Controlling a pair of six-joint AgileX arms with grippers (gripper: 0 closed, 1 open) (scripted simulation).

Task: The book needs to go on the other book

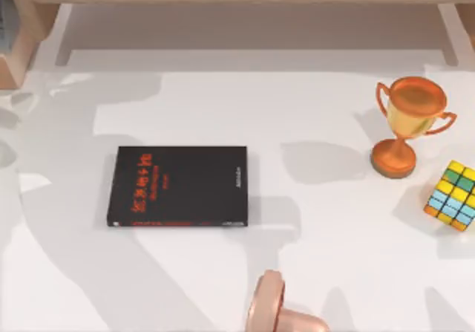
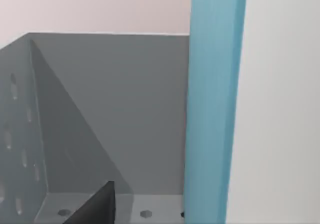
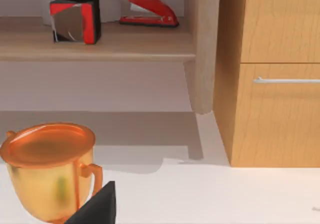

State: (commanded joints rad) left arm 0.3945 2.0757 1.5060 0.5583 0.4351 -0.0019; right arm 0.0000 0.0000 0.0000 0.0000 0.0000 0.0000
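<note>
Top view is giving you the black book (image 1: 178, 186) lying flat on the white table (image 1: 326, 272), a matte rectangular cover with red lettering and small pale text near its right edge. Right of it you are seeing a glossy copper-gold trophy (image 1: 407, 124) and a multicoloured puzzle cube (image 1: 453, 195); a smooth pink rounded object (image 1: 276, 313) is sitting at the near edge.

From the left wrist camera, you are looking at the light blue book (image 2: 212, 103) standing upright just ahead of the left gripper, its plain spine beside a grey perforated metal bookend (image 2: 100, 114). One dark fingertip (image 2: 97, 206) is showing; you cannot tell how far that gripper is open.

Ahead of the right gripper, the trophy is sitting close by, with a wooden shelf (image 3: 100, 46) beyond carrying a red stapler (image 3: 150, 11) and a red-and-black box (image 3: 75, 19), beside a wood-grain cabinet (image 3: 275, 73). Its opening cannot be told either.
</note>
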